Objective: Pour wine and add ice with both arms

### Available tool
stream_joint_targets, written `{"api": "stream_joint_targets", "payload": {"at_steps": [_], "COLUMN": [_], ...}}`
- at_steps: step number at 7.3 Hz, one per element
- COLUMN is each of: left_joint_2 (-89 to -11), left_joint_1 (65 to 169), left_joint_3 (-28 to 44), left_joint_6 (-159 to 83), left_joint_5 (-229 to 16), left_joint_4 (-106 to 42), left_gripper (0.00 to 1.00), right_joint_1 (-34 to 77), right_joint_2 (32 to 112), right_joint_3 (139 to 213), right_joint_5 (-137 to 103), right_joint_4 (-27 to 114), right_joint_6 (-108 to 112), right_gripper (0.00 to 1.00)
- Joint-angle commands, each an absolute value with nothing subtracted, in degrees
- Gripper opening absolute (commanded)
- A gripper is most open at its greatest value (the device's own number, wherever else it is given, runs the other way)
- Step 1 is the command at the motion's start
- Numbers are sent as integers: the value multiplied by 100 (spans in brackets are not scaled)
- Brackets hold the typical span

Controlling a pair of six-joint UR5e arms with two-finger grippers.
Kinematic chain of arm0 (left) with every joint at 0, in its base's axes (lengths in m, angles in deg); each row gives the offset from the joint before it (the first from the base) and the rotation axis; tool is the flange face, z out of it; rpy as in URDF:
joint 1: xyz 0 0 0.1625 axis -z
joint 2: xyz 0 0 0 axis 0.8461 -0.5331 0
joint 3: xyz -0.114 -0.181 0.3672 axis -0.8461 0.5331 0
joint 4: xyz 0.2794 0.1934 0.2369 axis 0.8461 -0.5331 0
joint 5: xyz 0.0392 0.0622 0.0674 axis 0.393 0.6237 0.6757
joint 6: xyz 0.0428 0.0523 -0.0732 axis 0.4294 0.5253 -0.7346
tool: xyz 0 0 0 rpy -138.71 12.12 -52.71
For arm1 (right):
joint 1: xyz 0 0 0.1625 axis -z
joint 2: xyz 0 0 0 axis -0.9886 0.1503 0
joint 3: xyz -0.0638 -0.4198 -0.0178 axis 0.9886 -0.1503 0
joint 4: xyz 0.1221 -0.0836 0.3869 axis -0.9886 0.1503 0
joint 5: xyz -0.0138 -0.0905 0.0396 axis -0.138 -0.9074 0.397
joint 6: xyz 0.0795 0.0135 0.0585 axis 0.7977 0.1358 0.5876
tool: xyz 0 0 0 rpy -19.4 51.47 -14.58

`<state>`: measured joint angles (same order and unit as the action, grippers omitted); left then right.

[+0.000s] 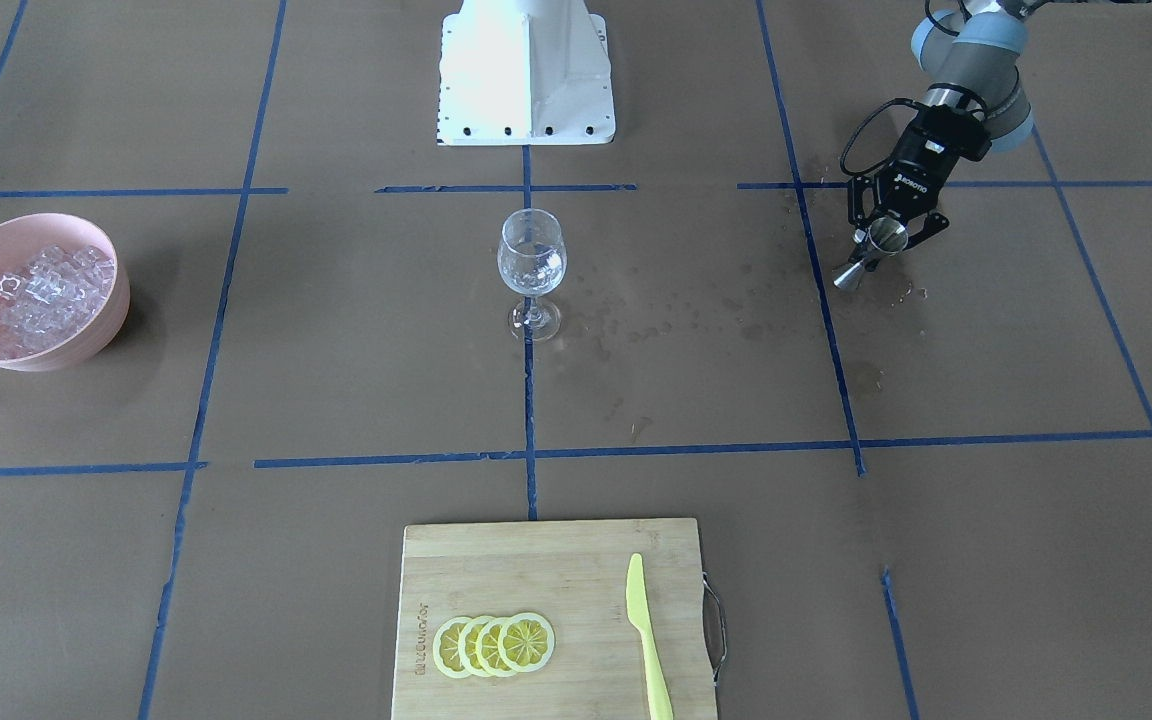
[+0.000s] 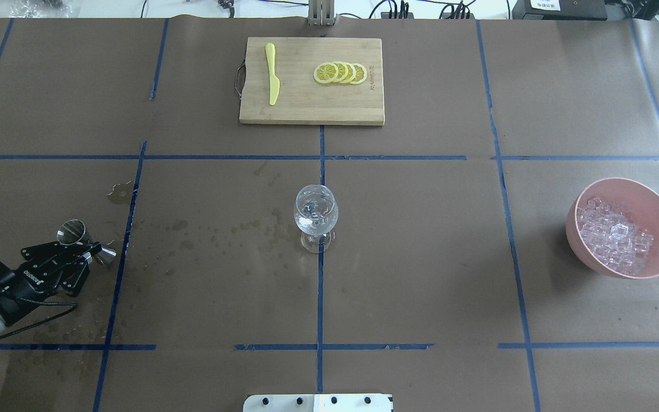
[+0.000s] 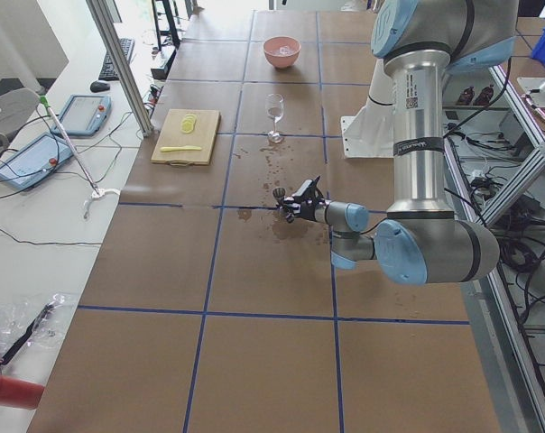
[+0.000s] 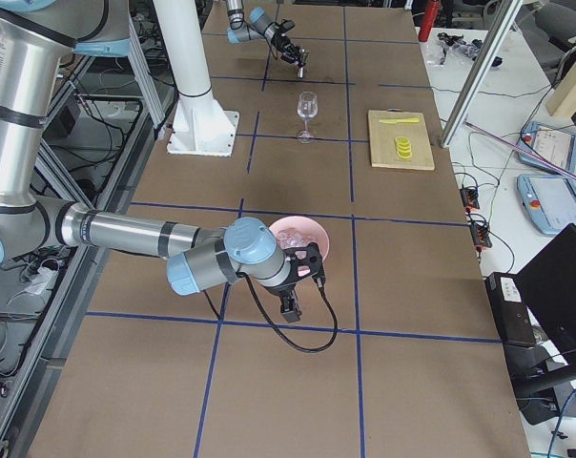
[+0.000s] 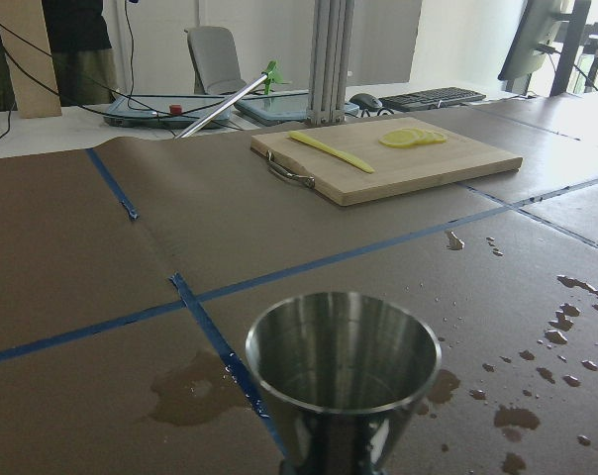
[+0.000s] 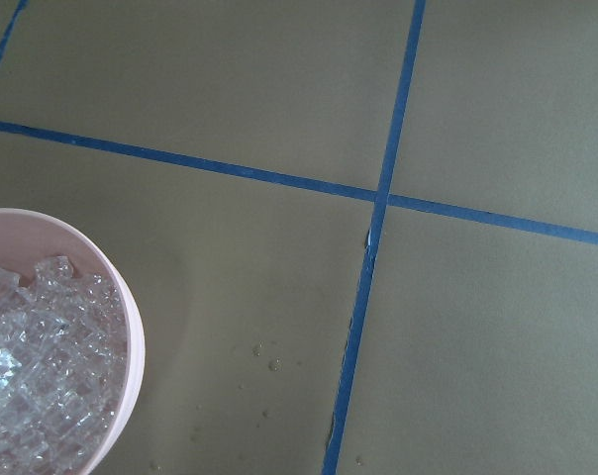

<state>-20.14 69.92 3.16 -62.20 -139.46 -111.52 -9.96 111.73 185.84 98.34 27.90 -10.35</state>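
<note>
My left gripper (image 2: 90,252) is shut on a steel jigger (image 2: 78,234) at the table's left side and holds it upright at or just above the wet paper. In the left wrist view the jigger's cup (image 5: 343,356) looks empty. The wine glass (image 2: 316,217) stands at the table's centre, and a little clear liquid seems to lie in its bowl. The ice (image 2: 615,237) is heaped in a pink bowl (image 2: 658,209) at the right. My right gripper (image 4: 305,284) hovers beside that bowl, and it is open. Its wrist view shows the ice (image 6: 32,376).
A wooden cutting board (image 2: 306,109) at the far edge carries lemon slices (image 2: 341,72) and a yellow knife (image 2: 272,80). Spilled drops (image 2: 215,234) mark the paper between jigger and glass. The white pedestal (image 1: 526,70) stands on the robot's side.
</note>
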Motion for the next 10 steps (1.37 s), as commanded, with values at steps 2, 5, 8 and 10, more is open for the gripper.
{"api": "stream_joint_targets", "payload": {"at_steps": [2,5,8,10], "left_joint_2": [-2221,-2257,-2257,-2257], "left_joint_1": [6983,6983,6983,6983], "left_joint_3": [71,53,44,53], "left_joint_6": [-6154,-6110,-6101,-6101], "left_joint_5": [-13919,-13928,-13919,-13788], "left_joint_4": [-11143,-11143,-11143,-11151], "left_gripper": [0,0,43,99], "right_joint_1": [-996,-996,-1005,-1005], "right_joint_2": [11173,11173,11173,11173], "right_joint_3": [18587,18579,18570,18570], "right_joint_5": [9836,9836,9836,9836], "right_joint_4": [2790,2790,2790,2790], "right_joint_6": [-1034,-1034,-1034,-1034], "right_gripper": [100,100,100,100]}}
